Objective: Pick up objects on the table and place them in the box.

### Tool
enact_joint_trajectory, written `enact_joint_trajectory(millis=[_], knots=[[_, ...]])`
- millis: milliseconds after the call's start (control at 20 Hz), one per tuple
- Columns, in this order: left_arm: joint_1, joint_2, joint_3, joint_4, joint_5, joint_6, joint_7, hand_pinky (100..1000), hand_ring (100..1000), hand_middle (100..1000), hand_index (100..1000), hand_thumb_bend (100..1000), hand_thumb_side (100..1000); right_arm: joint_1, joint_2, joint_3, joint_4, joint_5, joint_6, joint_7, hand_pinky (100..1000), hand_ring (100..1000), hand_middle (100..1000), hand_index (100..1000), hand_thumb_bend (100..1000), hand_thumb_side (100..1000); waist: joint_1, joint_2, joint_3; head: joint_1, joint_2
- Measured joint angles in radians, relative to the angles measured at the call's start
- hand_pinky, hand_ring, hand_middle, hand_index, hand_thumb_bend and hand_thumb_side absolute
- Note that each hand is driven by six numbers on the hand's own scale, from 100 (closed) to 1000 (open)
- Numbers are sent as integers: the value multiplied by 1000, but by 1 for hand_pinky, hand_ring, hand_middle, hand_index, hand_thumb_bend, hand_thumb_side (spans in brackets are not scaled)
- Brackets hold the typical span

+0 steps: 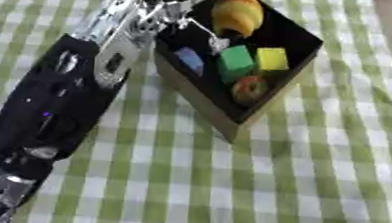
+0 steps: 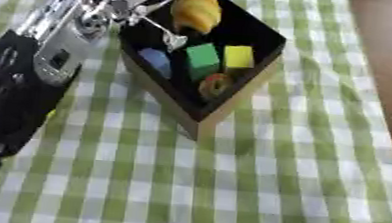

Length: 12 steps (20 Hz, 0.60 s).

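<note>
**A:** so where's everything sitting right now?

**B:** the box (image 1: 202, 100) is on the green checked tablecloth (image 1: 272, 190), turned corner-on to the camera, black inside. In it there's a blue block (image 1: 189, 59), a green block (image 1: 235, 59) and a yellow block (image 1: 272, 58) roughly in a row, a reddish ring-shaped thing (image 1: 250, 89) nearer the front corner, and a yellow-orange rounded object (image 1: 236, 12) at the back

**A:** and the hand?

**B:** the left arm (image 1: 56, 102) comes up from the lower left and the left hand (image 2: 125, 0) is over the box's far-left corner. The yellow-orange thing is just beside the fingers, on their right side. 1 thin silver finger (image 2: 158, 29) pokes out over the box, its tip just above the blue and green blocks

**A:** is it gripping anything?

**B:** honestly can't tell whether it's holding the yellow-orange object or has let go, too blurry where they meet. Right hand doesn't show at all
</note>
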State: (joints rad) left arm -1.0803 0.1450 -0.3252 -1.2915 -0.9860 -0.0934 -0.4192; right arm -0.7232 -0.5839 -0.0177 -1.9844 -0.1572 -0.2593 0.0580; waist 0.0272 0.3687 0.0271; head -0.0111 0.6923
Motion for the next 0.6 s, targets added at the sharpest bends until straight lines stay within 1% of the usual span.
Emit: enact_joint_trajectory(millis=[250,350,450,550,600], knots=[[15,-20,-4,45,19,-4,-3,758,716,693,774,260,344,-3,7,0,0,-6,2,5,858,845,644,853,100,542,-1,2,-2,0,-19],[17,-24,-5,57,28,-4,-4,766,729,708,805,293,376,-3,8,0,0,-6,2,6,858,845,644,853,100,542,-1,4,-3,0,-25],[17,-25,-6,64,36,-5,-4,795,763,747,853,349,429,-3,8,0,0,-6,2,7,858,845,643,853,100,541,-2,4,-4,0,-26],[18,-27,-8,66,38,-5,-4,817,791,774,872,389,454,-3,8,0,0,-6,1,7,858,845,642,853,100,541,-2,4,-4,0,-26],[20,-27,-8,66,38,-5,-4,817,791,774,872,389,454,-3,8,0,0,-6,1,7,858,845,642,853,100,541,-2,4,-4,0,-26]])
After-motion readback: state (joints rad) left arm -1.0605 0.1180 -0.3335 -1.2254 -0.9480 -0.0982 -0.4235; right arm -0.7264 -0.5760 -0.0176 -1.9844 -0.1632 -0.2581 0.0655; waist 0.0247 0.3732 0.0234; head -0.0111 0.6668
